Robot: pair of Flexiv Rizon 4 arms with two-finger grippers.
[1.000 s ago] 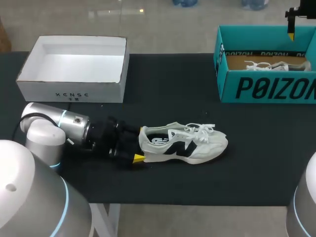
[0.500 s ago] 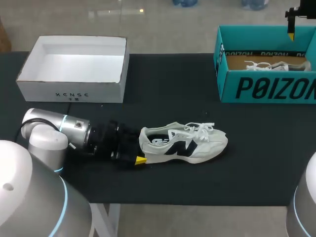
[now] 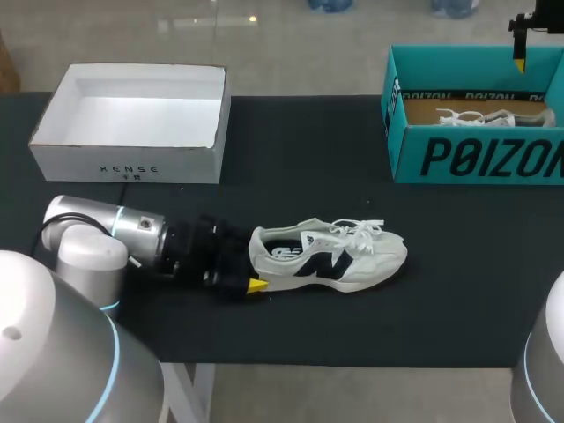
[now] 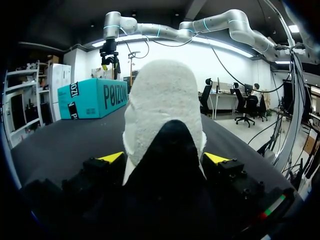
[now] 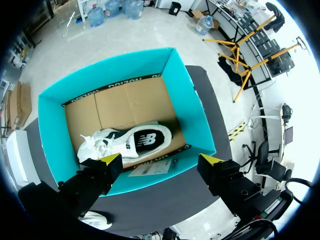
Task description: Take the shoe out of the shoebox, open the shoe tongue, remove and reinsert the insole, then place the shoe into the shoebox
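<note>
A white sneaker (image 3: 330, 257) with dark side markings lies on its sole on the black table (image 3: 291, 150), toe toward the right. My left gripper (image 3: 252, 263) stands open around its heel. In the left wrist view the heel (image 4: 162, 107) fills the space between the yellow fingertips (image 4: 111, 157) of the left gripper (image 4: 163, 158). The teal shoebox (image 3: 476, 159) stands at the back right with a second white sneaker (image 3: 486, 116) inside. My right gripper (image 5: 161, 161) hangs open high above that shoebox (image 5: 197, 117), looking down on the sneaker (image 5: 127, 142) in it.
An open white box (image 3: 132, 119) sits at the back left of the table. The left arm's grey links (image 3: 97, 242) lie low along the table's front left. From the left wrist, the teal box (image 4: 92, 97) shows far ahead with the right gripper (image 4: 107, 57) above it.
My left gripper has slid a little to the right, further around the sneaker's heel. The sneaker has hardly shifted and the right arm has not moved.
</note>
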